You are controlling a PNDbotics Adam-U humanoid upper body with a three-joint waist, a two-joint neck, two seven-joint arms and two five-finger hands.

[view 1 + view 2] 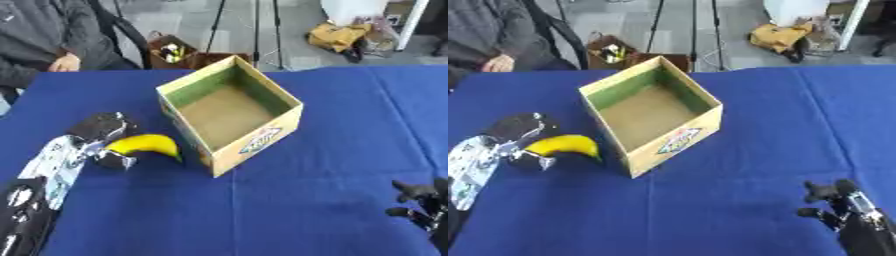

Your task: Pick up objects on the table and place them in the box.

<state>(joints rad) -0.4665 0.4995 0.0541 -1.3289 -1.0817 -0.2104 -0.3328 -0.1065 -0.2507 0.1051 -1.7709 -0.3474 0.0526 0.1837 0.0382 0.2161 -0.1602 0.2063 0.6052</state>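
Banana [144, 144], light and easily bruised, sits pinched at its near end in my left hand [103, 135], just beside the box [262, 137].

A matt blue cloth with faint creases covers the desk [289, 200]. The open box [229, 117] has green walls and a matt brown floor inside, with a printed paper face at 5 o'clock. The banana [144, 144] has smooth, slightly glossy yellow skin. The left hand [101, 131] is black plastic with shiny silver metal parts.
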